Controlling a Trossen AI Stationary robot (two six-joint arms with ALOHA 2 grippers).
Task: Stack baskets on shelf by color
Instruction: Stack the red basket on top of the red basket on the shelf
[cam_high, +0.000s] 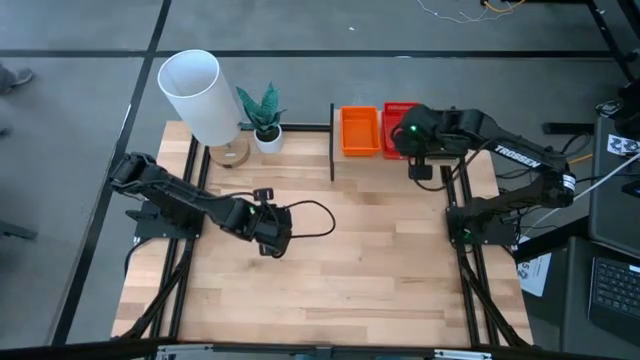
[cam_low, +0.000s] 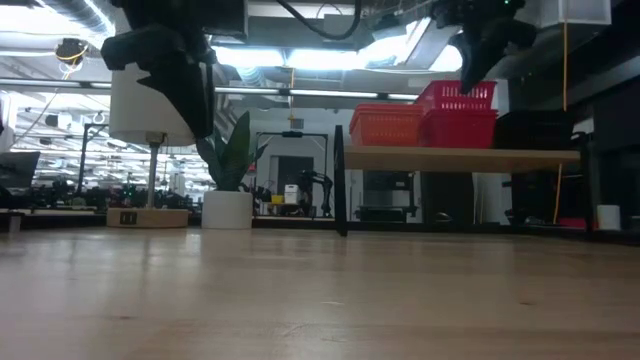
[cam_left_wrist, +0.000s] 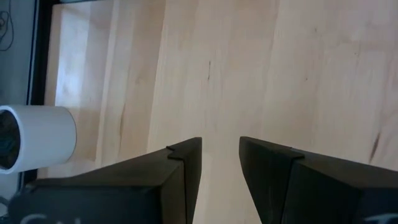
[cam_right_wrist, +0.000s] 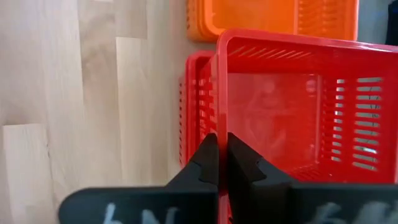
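Observation:
The shelf (cam_low: 460, 158) stands at the table's far right. On it are an orange stack of baskets (cam_high: 360, 130) and, to its right, a red stack (cam_low: 460, 128). My right gripper (cam_right_wrist: 222, 140) is over the red stack, shut on the top red basket (cam_right_wrist: 280, 118). A dark shape (cam_low: 535, 130) on the shelf right of the red stack may be black baskets; in the high view my right arm covers that spot. My left gripper (cam_left_wrist: 221, 162) hangs open above the bare tabletop, left of centre (cam_high: 275, 235), touching nothing. My right gripper pinches the top red basket by the rim of one side wall (cam_right_wrist: 219, 124), one finger inside the basket and one outside. The fingers come from above, pointing down. The basket sits tilted over the lower red basket (cam_right_wrist: 194, 112); whether it is lifted clear of it, I cannot tell.
A white lamp (cam_high: 195, 90) on a wooden base and a potted plant (cam_high: 265, 125) stand at the far left. A black cable (cam_high: 315, 215) loops out from my left gripper. A black post (cam_high: 332, 140) marks the shelf's left end. The tabletop's near half (cam_high: 330, 290) is bare wood.

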